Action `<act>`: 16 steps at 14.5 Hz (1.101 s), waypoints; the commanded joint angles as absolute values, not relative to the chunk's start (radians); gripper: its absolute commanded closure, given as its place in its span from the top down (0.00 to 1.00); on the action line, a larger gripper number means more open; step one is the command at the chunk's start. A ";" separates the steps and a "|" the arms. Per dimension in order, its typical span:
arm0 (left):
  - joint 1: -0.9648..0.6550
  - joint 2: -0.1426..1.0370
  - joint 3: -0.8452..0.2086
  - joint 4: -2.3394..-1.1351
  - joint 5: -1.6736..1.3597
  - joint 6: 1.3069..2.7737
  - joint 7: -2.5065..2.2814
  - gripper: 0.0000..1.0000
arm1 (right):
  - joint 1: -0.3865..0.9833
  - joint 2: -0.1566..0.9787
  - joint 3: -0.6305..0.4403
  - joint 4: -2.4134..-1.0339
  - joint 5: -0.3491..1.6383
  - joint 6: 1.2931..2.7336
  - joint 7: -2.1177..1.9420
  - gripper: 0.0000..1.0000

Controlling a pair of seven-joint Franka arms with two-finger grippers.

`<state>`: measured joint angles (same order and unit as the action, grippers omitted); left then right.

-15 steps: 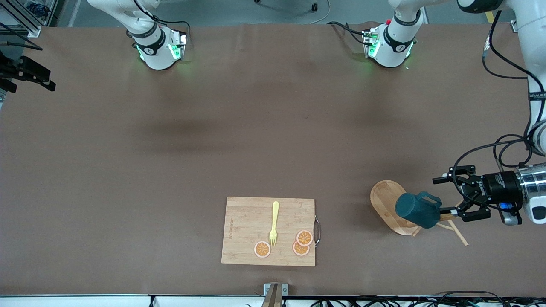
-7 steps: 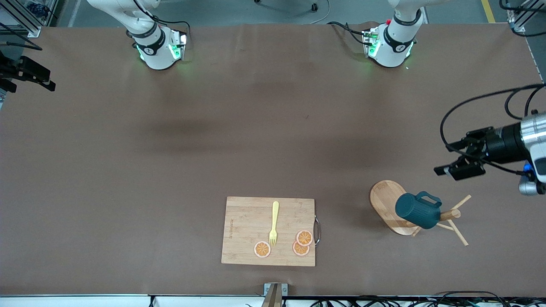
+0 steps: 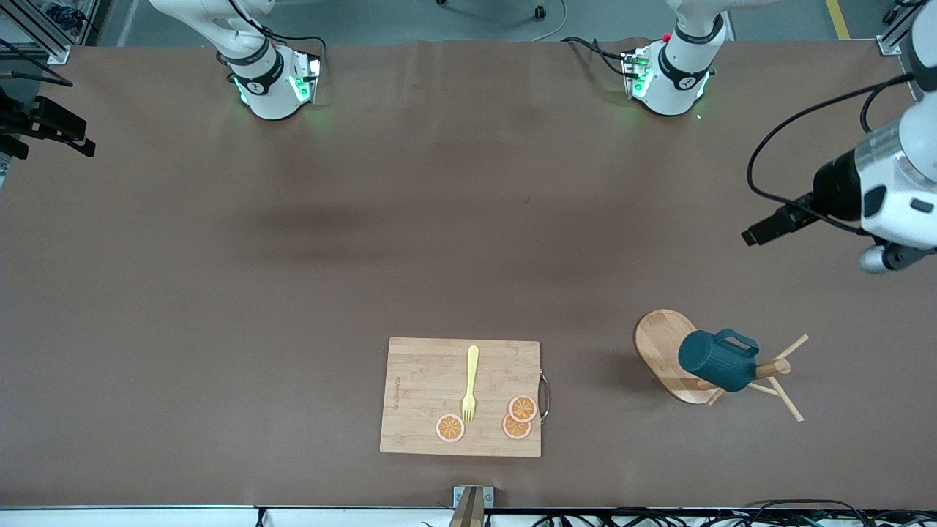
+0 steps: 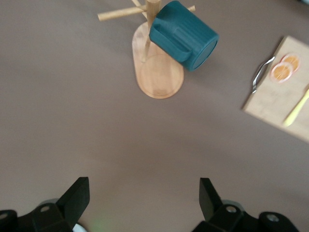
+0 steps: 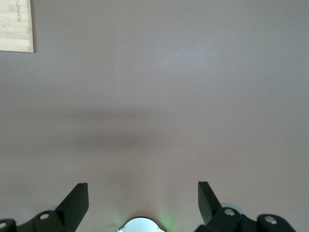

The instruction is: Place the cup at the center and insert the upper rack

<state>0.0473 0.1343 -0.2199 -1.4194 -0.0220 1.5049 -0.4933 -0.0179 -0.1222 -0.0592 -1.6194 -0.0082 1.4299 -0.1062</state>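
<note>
1. Left end effector (image 3: 758, 236) hangs over bare worktop (image 3: 439, 219) at the left arm's end. The cup (image 3: 714, 361) sits tilted on a peg of the stand (image 3: 659, 344), beside the board (image 3: 424, 388) and away from the middle.
2. Left end effector (image 4: 143, 186) is spread wide and holds nothing. Moving the cup (image 4: 181, 36) to the centre likely calls for a grasp that slides it off its peg.
3. Right end effector (image 5: 143, 186) waits over bare worktop, spread wide and empty.

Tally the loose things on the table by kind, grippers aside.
Cutting board: 1
Fork: 1
Orange slices: 3
Teal cup: 1
Wooden cup rack: 1
Total: 7
</note>
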 commanded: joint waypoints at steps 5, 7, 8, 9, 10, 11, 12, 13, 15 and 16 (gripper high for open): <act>0.029 -0.104 -0.186 -1.702 0.020 1.569 -0.189 1.00 | -0.018 -0.146 -0.060 -1.644 0.003 1.439 -0.117 1.00; 0.023 -0.173 -0.180 -1.796 0.018 1.629 -0.121 1.00 | -0.017 -0.146 -0.060 -1.643 0.003 1.439 -0.117 1.00; -0.001 -0.198 -0.167 -1.827 0.018 1.646 -0.120 1.00 | -0.017 -0.146 -0.060 -1.644 0.003 1.439 -0.117 1.00; -0.027 -0.201 -0.141 -1.828 0.018 1.646 -0.120 1.00 | -0.017 -0.146 -0.060 -1.644 0.003 1.439 -0.117 1.00; -0.046 -0.199 -0.115 -1.824 0.018 1.646 -0.120 1.00 | -0.017 -0.146 -0.060 -1.644 0.003 1.439 -0.117 1.00; -0.051 -0.198 -0.107 -1.819 0.018 1.644 -0.118 1.00 | -0.017 -0.146 -0.060 -1.643 0.003 1.439 -0.117 1.00; -0.051 -0.196 -0.104 -1.816 0.018 1.646 -0.120 1.00 | -0.017 -0.146 -0.060 -1.644 0.003 1.439 -0.117 1.00; -0.051 -0.193 -0.104 -1.809 0.015 1.644 -0.118 1.00 | -0.017 -0.146 -0.060 -1.643 0.003 1.439 -0.117 1.00; -0.054 -0.187 -0.091 -1.795 0.009 1.640 -0.110 1.00 | -0.017 -0.146 -0.060 -1.643 0.003 1.439 -0.117 1.00; -0.060 -0.181 -0.078 -1.784 0.009 1.640 -0.103 1.00 | -0.015 -0.146 -0.060 -1.643 0.003 1.439 -0.117 1.00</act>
